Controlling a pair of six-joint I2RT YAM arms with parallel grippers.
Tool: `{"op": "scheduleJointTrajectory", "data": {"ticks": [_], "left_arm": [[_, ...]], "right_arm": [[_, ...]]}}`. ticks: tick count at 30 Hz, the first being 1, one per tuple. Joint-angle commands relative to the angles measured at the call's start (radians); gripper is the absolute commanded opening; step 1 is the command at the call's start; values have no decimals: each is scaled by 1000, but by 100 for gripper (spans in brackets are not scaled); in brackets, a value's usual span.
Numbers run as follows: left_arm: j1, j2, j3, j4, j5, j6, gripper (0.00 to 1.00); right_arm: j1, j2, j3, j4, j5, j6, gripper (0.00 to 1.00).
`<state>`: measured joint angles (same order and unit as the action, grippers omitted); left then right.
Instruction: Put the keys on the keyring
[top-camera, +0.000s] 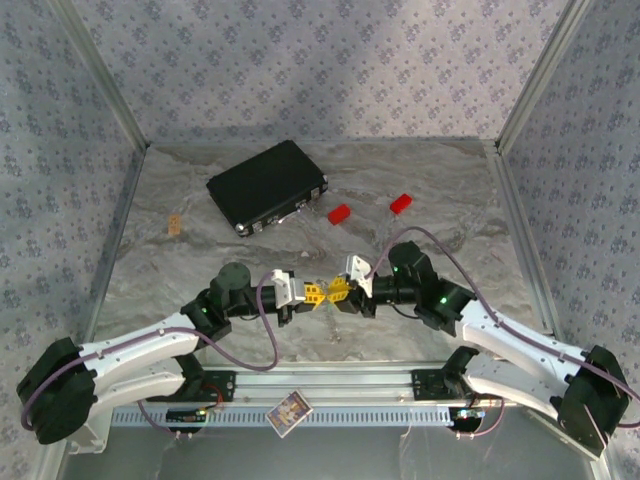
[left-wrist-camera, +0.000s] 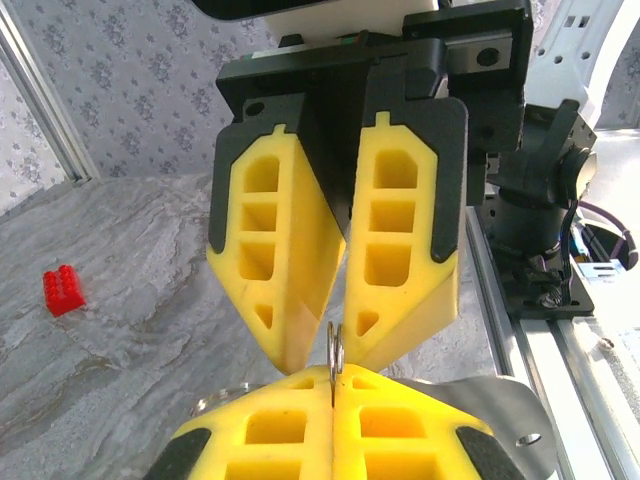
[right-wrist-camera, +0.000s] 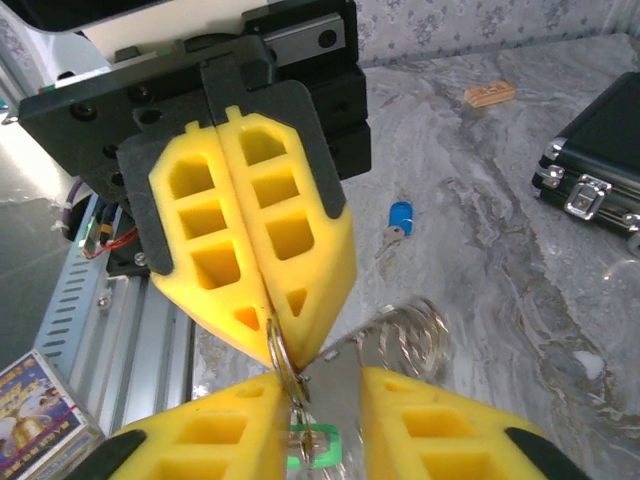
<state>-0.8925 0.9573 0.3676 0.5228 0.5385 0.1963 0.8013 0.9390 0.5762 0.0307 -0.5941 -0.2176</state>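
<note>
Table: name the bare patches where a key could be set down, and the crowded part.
Free: between the wooden block and the left arm; from the right-hand red block to the right wall. Crowded: centre front, where the left gripper and right gripper meet at the keyring.

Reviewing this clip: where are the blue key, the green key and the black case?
blue key (right-wrist-camera: 399, 217): right wrist view, on its blue head.
green key (right-wrist-camera: 305, 441): right wrist view, on its green head.
black case (top-camera: 265, 184): top external view, on its lid.
</note>
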Motion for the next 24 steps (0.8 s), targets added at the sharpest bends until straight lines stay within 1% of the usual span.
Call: {"op": "scheduleJointTrajectory", "data": {"ticks": [1,5,6,7,9,13,15,18,24], "left_arm": [[-5,-1,0,79,42,-12,0],[-6,0,8,54,24,-11,0],[-5,0,16,34,3,-9,0],[-5,-2,24,2,-22,-6,3],[-5,-3,52,-83,-75,16,18],[-8,-10,95,-202,-120,65,24],[-8,-16,104,-225,-136,83,24],[-8,-18,117,-248,-137,105,22],[-9,-3,155,-319,-110,153,20]], "right_arm": [[5,11,2,32,-21,8,15],[4,14,11,29,-7,0,0],[5,11,18,16,-1,-9,0],[5,10,26,-4,6,-20,0],[7,12,54,-67,21,-51,0],[12,35,124,-216,64,-123,0],[19,55,162,-292,85,-161,0],[32,81,205,-353,105,-199,0],[58,111,260,-384,130,-225,0]]}}
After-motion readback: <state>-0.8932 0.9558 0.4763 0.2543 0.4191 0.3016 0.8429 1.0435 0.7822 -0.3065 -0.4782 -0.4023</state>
